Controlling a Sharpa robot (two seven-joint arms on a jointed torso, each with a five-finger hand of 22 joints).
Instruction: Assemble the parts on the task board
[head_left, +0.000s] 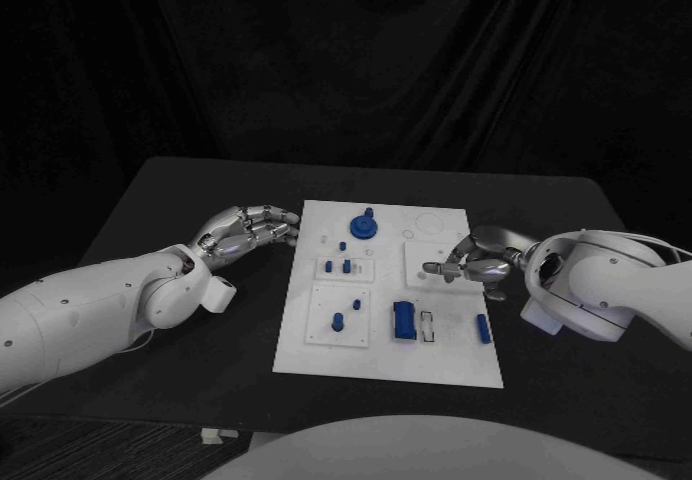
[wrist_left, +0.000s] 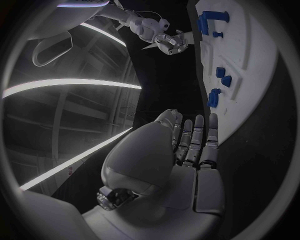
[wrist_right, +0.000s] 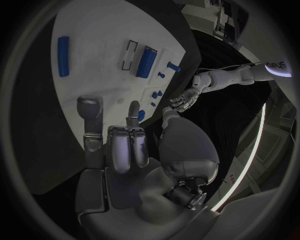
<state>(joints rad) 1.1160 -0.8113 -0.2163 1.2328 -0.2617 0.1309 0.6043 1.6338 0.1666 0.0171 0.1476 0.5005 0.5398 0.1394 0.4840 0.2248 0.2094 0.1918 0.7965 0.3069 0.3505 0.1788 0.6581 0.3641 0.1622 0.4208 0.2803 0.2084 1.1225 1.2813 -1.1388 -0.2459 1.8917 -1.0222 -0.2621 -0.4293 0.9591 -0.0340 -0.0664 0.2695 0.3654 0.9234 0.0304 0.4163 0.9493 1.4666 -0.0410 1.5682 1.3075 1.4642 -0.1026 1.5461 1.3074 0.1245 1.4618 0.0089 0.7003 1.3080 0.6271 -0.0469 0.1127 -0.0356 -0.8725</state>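
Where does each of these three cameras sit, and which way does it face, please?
Head view: on the head, looking down at the task board, both arms entering.
Left wrist view: behind the left hand, facing across the board.
Right wrist view: behind the right hand, facing the board.
Shared: both wrist views show the blue parts and the opposite hand.

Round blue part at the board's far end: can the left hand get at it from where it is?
Probably yes. The left hand hovers open beside the board's left edge, the round blue part lies just inboard, and nothing stands between them. The right hand is over the opposite side.
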